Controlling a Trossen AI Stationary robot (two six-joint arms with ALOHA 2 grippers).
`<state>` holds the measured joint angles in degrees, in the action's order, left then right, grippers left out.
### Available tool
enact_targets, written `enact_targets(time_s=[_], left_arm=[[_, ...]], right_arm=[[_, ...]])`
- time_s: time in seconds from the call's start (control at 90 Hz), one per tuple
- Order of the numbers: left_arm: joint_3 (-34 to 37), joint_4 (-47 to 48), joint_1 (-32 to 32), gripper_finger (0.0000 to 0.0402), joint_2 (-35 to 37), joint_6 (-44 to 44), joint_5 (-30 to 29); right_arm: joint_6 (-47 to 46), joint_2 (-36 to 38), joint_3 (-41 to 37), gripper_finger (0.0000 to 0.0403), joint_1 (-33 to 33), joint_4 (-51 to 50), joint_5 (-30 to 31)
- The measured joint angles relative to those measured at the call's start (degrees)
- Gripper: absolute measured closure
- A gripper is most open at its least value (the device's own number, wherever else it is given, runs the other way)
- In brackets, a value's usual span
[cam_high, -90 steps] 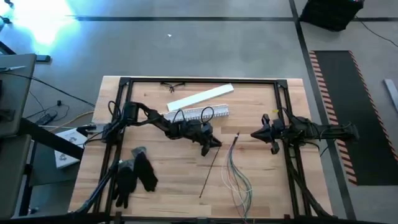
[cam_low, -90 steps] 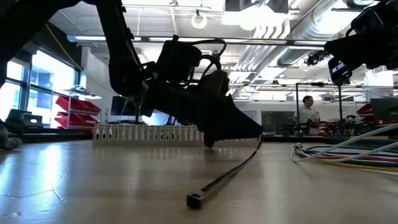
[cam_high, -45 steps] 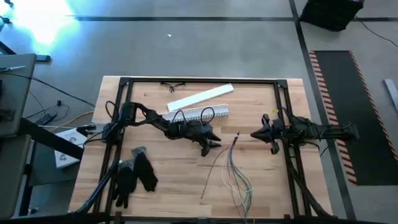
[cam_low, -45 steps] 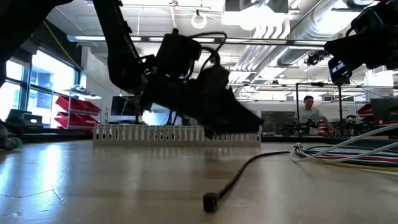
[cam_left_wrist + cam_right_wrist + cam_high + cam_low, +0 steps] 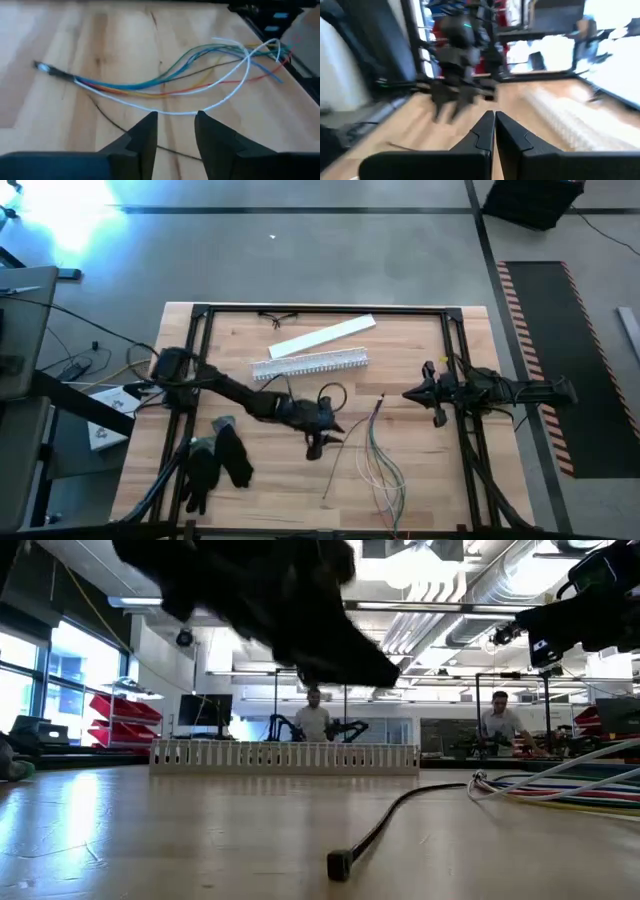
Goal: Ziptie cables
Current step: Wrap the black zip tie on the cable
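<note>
We see the left gripper (image 5: 318, 442) hanging above the table just left of the cables (image 5: 382, 462), its fingers (image 5: 144, 135) parted with nothing between them, and a thin black zip tie (image 5: 338, 465) lying on the wood (image 5: 260, 480) between it and the cables. The cables fan out loose on the table, bunched at one end. To their right, past that bunched end, the right gripper (image 5: 410, 394) waits with its fingers pressed together on nothing.

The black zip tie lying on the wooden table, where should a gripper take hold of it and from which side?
Probably the thin black zip tie is best gripped mid-strap, from straight above. It lies flat and bare on the wooden table beside the loose coloured cables. The open left gripper is nearest.
</note>
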<state>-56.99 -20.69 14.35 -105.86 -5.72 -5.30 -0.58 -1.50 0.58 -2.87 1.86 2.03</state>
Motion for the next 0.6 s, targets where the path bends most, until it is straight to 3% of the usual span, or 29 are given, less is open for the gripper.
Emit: enact_targets(time_s=[0.1,0.189,0.244,0.367,0.6], left_arm=[[0.0,3.0,2.6,0.0301,1.8,0.4,-7.4],[0.0,4.7,3.7,0.0306,2.3,-1.0,-12.3],[0.0,5.1,3.7,0.0308,2.3,-2.3,-12.6],[0.0,5.6,3.0,0.0312,2.1,-4.7,-11.9],[0.0,3.9,3.3,0.0312,2.1,-4.2,-13.9]], right_arm=[[1.5,0.0,0.0,0.0403,0.0,2.1,2.8],[-10.3,0.0,0.0,0.0403,0.0,5.0,1.3],[-19.0,0.0,0.0,0.0403,-0.1,7.5,1.4],[-29.4,0.0,0.0,0.0403,0.3,11.0,7.6],[-45.8,-3.5,0.0,0.0403,-2.5,3.3,5.7]])
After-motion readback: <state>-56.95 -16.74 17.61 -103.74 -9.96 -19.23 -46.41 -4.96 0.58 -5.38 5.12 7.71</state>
